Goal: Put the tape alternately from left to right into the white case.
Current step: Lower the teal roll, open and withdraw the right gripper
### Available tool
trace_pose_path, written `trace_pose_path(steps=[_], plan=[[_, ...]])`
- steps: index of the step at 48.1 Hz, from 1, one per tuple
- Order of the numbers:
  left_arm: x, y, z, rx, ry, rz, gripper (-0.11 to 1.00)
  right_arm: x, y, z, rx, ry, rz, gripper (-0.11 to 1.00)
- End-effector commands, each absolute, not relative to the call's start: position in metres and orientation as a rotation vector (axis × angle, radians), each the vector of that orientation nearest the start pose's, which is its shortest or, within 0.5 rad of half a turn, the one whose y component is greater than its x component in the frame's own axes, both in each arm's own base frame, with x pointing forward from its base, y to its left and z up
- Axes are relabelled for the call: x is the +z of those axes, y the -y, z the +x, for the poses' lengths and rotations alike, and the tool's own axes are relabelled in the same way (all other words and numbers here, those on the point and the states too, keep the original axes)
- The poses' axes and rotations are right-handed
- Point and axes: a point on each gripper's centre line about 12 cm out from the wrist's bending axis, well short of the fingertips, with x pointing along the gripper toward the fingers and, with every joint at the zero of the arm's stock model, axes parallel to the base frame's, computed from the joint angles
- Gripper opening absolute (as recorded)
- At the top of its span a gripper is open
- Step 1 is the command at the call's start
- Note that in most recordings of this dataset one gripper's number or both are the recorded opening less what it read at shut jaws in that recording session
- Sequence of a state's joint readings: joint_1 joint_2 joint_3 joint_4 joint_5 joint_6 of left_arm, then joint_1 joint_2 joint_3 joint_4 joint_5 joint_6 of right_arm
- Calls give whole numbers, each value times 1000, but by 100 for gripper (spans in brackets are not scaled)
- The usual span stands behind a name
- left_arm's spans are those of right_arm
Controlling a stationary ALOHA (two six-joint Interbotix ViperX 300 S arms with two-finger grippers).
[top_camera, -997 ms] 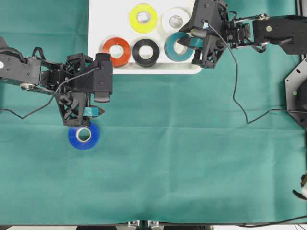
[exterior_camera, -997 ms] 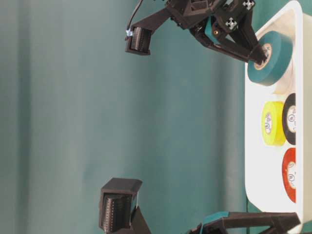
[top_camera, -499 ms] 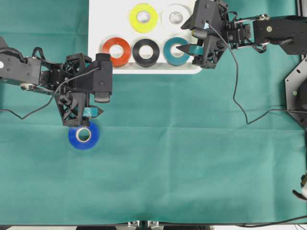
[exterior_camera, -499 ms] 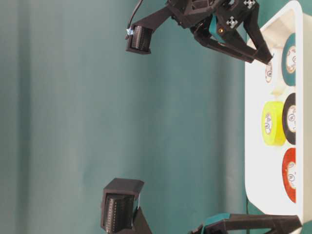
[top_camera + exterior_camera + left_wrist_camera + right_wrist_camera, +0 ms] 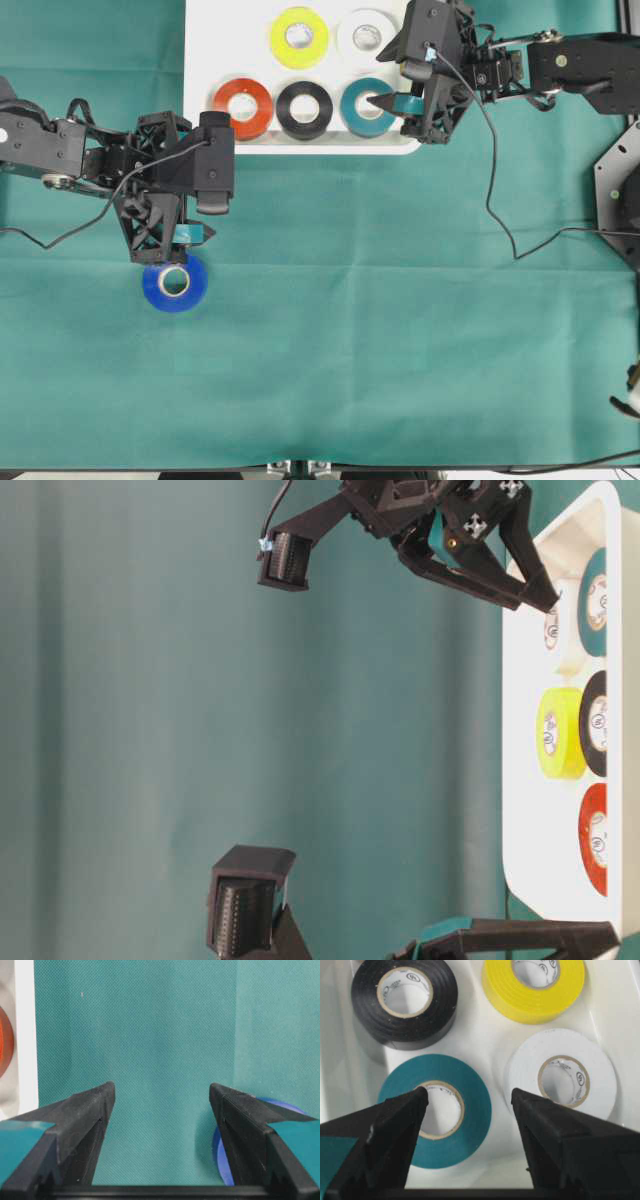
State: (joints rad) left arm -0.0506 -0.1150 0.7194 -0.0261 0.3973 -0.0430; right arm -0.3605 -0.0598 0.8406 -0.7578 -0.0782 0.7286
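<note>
The white case (image 5: 330, 147) lies at the back with five tapes flat in it: red-orange (image 5: 225, 105), black (image 5: 288, 112) and teal (image 5: 350, 108) in front, yellow (image 5: 299, 58) and white (image 5: 350, 45) behind. My right gripper (image 5: 380, 78) hangs open over the case's right end. In its wrist view (image 5: 469, 1091) one fingertip stands over the core of the teal tape (image 5: 470, 1125), the other beside the white tape (image 5: 530, 1060). The blue tape (image 5: 175, 303) rests on the cloth. Above it my left gripper (image 5: 161, 1085) is open and empty, its right finger hiding part of the blue tape (image 5: 220, 1160).
Green cloth (image 5: 400, 330) covers the table. A black cable (image 5: 495, 190) runs from the right arm across the cloth. A black mount (image 5: 620, 190) stands at the right edge. The case's front rim (image 5: 25, 1035) shows in the left wrist view.
A second ago my right gripper held the teal tape tilted over the case. Its jaws have opened and the tape now lies flat in the front row. The left arm has not moved.
</note>
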Motion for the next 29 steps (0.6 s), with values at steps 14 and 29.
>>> trace_pose_path(steps=[14,29], plan=[[176,20,340,-27,-960,-45,94,163,73,329,-140,-617,91,75],[176,20,340,-25,-960,-49,94,172,31,321,-6,-565,70,74]])
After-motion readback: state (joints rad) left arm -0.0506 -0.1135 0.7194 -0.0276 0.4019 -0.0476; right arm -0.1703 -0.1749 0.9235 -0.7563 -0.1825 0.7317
